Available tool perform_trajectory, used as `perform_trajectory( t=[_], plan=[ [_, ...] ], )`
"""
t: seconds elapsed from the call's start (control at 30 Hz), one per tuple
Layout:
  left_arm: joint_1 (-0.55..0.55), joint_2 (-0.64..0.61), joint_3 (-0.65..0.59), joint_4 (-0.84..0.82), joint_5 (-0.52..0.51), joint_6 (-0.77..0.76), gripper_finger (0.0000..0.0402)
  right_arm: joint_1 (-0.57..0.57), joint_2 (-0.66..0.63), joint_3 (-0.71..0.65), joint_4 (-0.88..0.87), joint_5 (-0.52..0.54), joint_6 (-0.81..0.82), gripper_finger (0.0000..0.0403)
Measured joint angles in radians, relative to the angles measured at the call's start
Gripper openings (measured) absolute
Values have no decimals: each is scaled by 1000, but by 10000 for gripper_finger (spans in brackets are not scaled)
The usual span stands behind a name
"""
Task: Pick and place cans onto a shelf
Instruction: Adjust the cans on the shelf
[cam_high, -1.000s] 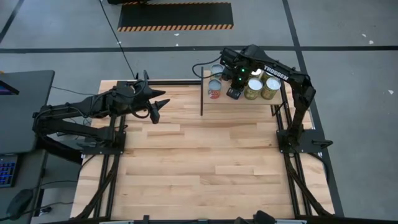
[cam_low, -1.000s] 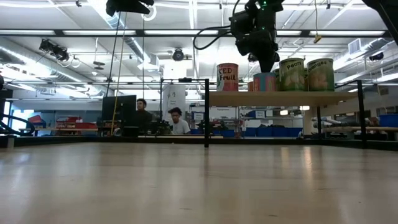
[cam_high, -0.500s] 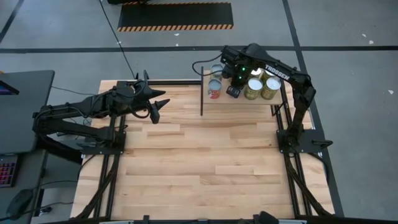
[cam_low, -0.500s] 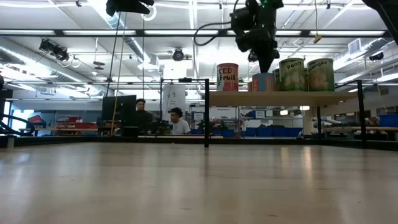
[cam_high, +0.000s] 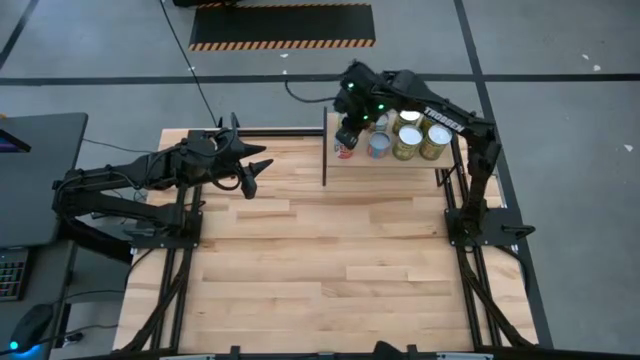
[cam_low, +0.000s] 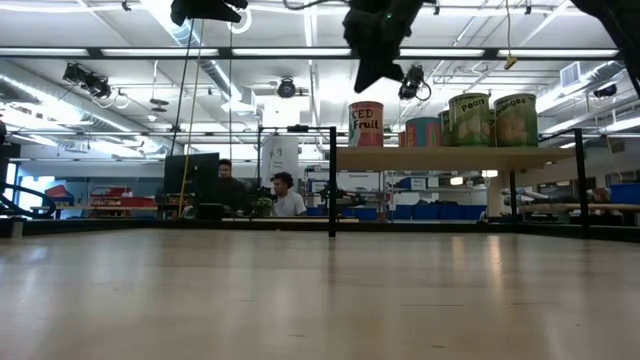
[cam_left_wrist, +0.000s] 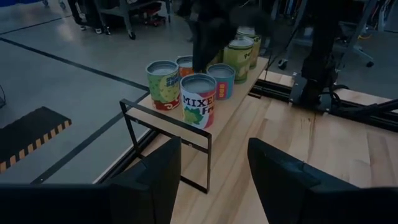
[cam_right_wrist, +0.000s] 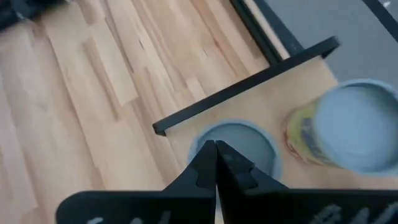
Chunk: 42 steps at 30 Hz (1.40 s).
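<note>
On the shelf (cam_high: 436, 163) the cans (cam_high: 407, 142) stand upright — right hand (cam_high: 345, 138) above, fingers together, empty.

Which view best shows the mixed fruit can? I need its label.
The left wrist view: the mixed fruit can faces it. The low view shows it smaller, the high view mostly hidden under the right arm, the right wrist view only its lid.

A: High view: overhead, straight down, far; shelf (cam_high: 395, 150) sits at the table's far edge. Low view?

B: Table height, level, facing the shelf (cam_low: 450, 156) from afar. Left wrist sees it obliquely; right wrist looks down, close above it.
</note>
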Motion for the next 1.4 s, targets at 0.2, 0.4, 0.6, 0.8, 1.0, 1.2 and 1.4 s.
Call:
perform_trajectory(
  t=[0.2,0.4,0.6,0.8,1.0,1.2,1.4],
  plan=[
    [0,-20,0,15,49,-38,192,12,54,-1,-16,12,-5,4],
    [0,-69,0,12,49,-38,192,5,60,-1,-79,66,-7,4],
    [0,-121,0,16,49,-36,192,-3,61,-1,-118,59,-1,4],
    [0,-154,0,16,48,-27,192,-4,59,0,-164,89,19,4],
    [0,-164,0,17,48,-26,192,-4,58,0,-140,90,19,4],
    [0,-163,0,16,48,-11,192,-4,60,-1,-117,85,23,4],
    [0,-170,0,16,48,-12,192,-11,60,-1,-143,98,31,4]
  ],
)
